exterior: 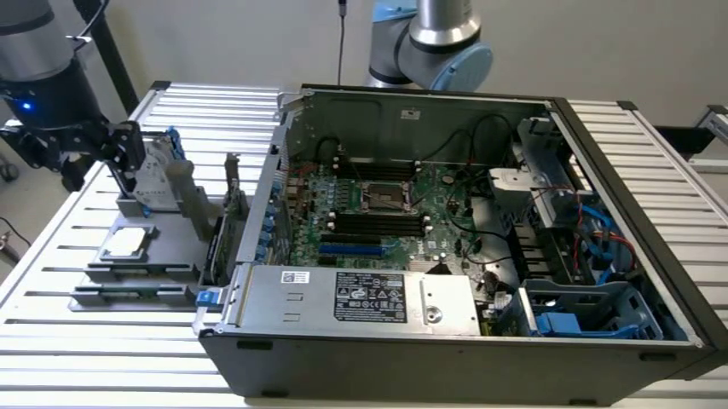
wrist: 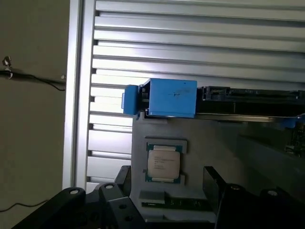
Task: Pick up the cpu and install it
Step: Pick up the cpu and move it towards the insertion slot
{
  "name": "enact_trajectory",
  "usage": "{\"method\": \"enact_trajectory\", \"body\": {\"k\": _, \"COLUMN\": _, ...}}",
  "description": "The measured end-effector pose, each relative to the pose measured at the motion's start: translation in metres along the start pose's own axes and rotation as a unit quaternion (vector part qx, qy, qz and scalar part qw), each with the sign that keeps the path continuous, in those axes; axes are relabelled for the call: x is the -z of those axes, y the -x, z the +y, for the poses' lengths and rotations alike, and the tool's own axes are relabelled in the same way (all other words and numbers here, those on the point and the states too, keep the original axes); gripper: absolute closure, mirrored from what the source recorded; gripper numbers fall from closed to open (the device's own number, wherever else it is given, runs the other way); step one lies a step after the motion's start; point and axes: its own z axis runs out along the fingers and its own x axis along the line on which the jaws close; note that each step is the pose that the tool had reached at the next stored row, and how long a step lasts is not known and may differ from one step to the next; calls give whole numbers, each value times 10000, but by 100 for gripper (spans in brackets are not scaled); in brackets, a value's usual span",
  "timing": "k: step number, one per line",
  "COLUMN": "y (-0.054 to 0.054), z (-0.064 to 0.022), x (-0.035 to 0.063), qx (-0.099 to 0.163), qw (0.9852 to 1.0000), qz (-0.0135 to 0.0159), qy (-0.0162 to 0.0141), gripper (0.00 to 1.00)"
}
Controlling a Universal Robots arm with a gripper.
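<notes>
The gripper [exterior: 102, 169] hangs with its jaws apart, holding nothing. Below it and apart from it, the cpu [wrist: 163, 162], a small flat square with a silvery-grey top and green edge, lies in the grey holder [exterior: 148, 273], on the exterior view's left of the open computer case [exterior: 455, 358].

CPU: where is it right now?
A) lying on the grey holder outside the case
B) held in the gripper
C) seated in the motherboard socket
A: the cpu lies flat on the grey holder beside the case, under the open, empty gripper.
</notes>
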Motion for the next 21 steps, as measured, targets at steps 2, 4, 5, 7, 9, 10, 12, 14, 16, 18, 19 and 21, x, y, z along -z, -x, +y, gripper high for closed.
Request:
{"method": "enact_trajectory", "body": {"k": 2, "y": -1, "z": -4, "x": -37, "qx": -2, "qw": 10000, "qz": 0, "qy": 0, "gripper": 29}}
{"method": "enact_trajectory", "body": {"k": 4, "y": -4, "z": -7, "x": -73, "qx": -1, "qw": 10000, "qz": 0, "qy": 0, "gripper": 29}}
{"method": "enact_trajectory", "body": {"k": 5, "y": -6, "z": -9, "x": -91, "qx": -1, "qw": 10000, "qz": 0, "qy": 0, "gripper": 29}}
{"method": "enact_trajectory", "body": {"k": 7, "y": -11, "z": -11, "x": -128, "qx": 0, "qw": 10000, "qz": 0, "qy": 0, "gripper": 29}}
{"method": "enact_trajectory", "body": {"k": 9, "y": -16, "z": -13, "x": -164, "qx": -1, "qw": 10000, "qz": 0, "qy": 0, "gripper": 29}}
{"method": "enact_trajectory", "body": {"k": 10, "y": -17, "z": -15, "x": -183, "qx": -1, "qw": 10000, "qz": 0, "qy": 0, "gripper": 29}}
{"method": "enact_trajectory", "body": {"k": 12, "y": -21, "z": -19, "x": -219, "qx": -1, "qw": 10000, "qz": 1, "qy": 0, "gripper": 29}}
{"method": "enact_trajectory", "body": {"k": 14, "y": -25, "z": -22, "x": -256, "qx": -2, "qw": 10000, "qz": 0, "qy": 0, "gripper": 29}}
{"method": "enact_trajectory", "body": {"k": 16, "y": -27, "z": -30, "x": -292, "qx": -1, "qw": 10000, "qz": 0, "qy": 0, "gripper": 29}}
{"method": "enact_trajectory", "body": {"k": 18, "y": -28, "z": -42, "x": -328, "qx": 0, "qw": 10000, "qz": 1, "qy": 0, "gripper": 29}}
{"method": "enact_trajectory", "body": {"k": 19, "y": -29, "z": -52, "x": -347, "qx": -1, "qw": 10000, "qz": 1, "qy": -1, "gripper": 29}}
{"method": "enact_trajectory", "body": {"k": 21, "y": -28, "z": -81, "x": -383, "qx": -1, "qw": 10000, "qz": 0, "qy": 0, "gripper": 29}}
